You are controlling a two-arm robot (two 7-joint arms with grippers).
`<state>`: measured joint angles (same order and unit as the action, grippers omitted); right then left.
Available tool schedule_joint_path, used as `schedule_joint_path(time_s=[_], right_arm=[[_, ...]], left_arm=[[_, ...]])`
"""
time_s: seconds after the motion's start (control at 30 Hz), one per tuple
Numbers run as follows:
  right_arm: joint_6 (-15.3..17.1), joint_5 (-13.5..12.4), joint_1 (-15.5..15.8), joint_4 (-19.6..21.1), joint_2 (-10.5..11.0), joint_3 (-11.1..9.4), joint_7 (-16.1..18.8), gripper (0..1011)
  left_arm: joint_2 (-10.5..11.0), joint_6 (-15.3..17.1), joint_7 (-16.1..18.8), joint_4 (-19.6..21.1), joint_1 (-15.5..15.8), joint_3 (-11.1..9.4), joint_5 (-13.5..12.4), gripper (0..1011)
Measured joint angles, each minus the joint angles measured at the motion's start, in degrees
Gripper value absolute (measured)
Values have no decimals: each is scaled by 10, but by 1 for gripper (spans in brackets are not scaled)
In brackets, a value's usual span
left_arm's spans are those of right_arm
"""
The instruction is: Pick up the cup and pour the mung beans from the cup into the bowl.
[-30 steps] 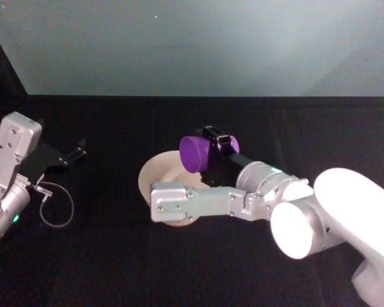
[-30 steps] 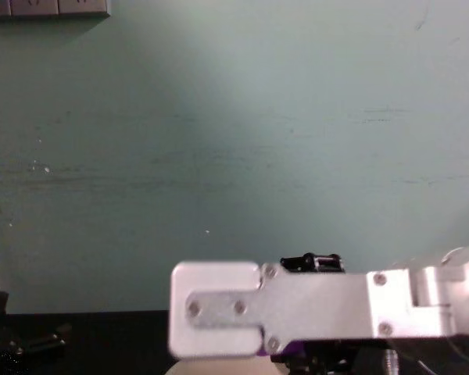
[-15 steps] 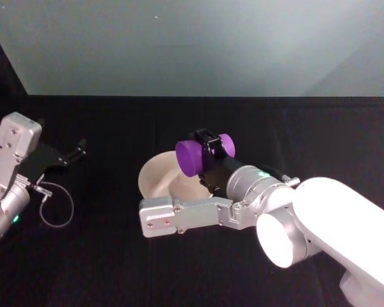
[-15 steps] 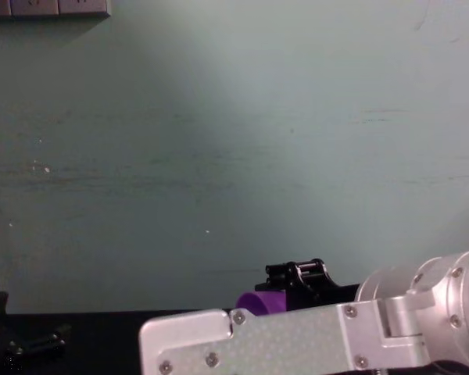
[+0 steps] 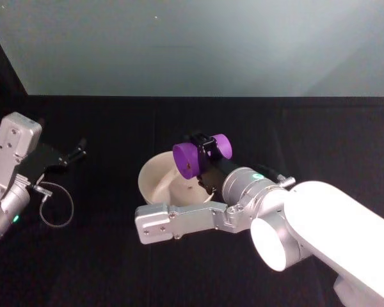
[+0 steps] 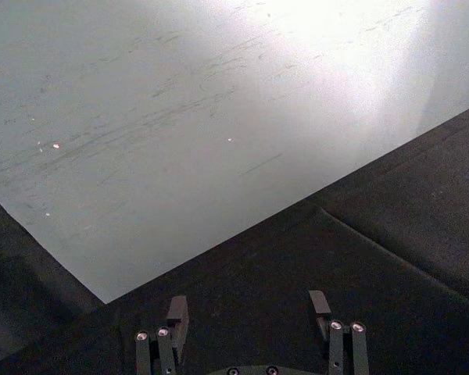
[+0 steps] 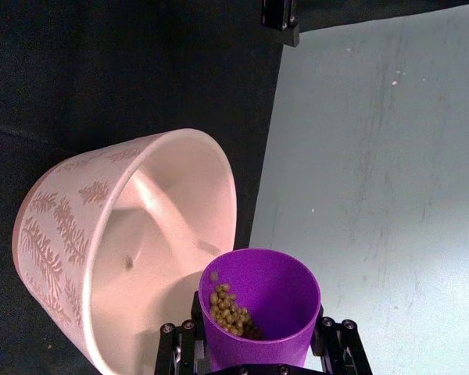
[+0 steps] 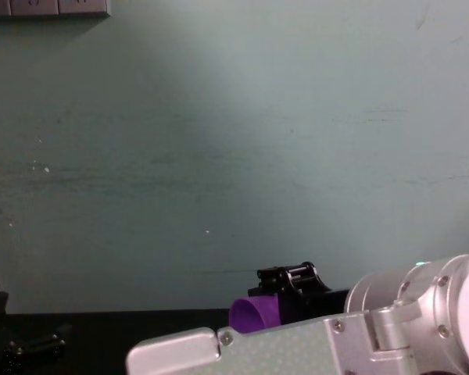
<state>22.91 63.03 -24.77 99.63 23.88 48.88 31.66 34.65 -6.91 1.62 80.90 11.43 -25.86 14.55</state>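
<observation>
The purple cup [image 5: 193, 158] hangs tipped onto its side above the white bowl [image 5: 148, 178] at the table's middle, with my right gripper [image 5: 205, 155] shut on it. In the right wrist view the cup [image 7: 259, 303] holds mung beans [image 7: 228, 309] heaped against its inner wall near the rim, and the patterned bowl [image 7: 78, 234] sits just beyond its lip. The chest view shows the cup [image 8: 255, 313] low at the centre, with the right gripper [image 8: 291, 281] around it. My left gripper [image 5: 75, 153] stays parked at the far left and is open [image 6: 248, 309] over bare cloth.
Black cloth covers the table [image 5: 115, 121], and a pale green wall [image 5: 198, 45] stands behind it. A thin cable loop [image 5: 55, 208] lies beside the left arm. My right forearm [image 5: 179, 220] lies across the front of the bowl.
The right arm has turned and swung left, which has carried the cup lower and farther over the bowl and tipped it more. The left arm has not moved.
</observation>
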Motion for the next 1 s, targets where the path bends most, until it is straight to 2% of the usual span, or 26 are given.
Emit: schedule_joint_path(time_s=[0.27, 1.0], right_arm=[[-2, 21, 4, 0, -5, 0, 5, 726], [-18, 61, 21, 1, -20, -15, 14, 726]], left_arm=[[0, 0, 0, 0, 0, 0, 0, 1000], [0, 0, 0, 0, 0, 0, 0, 1000]])
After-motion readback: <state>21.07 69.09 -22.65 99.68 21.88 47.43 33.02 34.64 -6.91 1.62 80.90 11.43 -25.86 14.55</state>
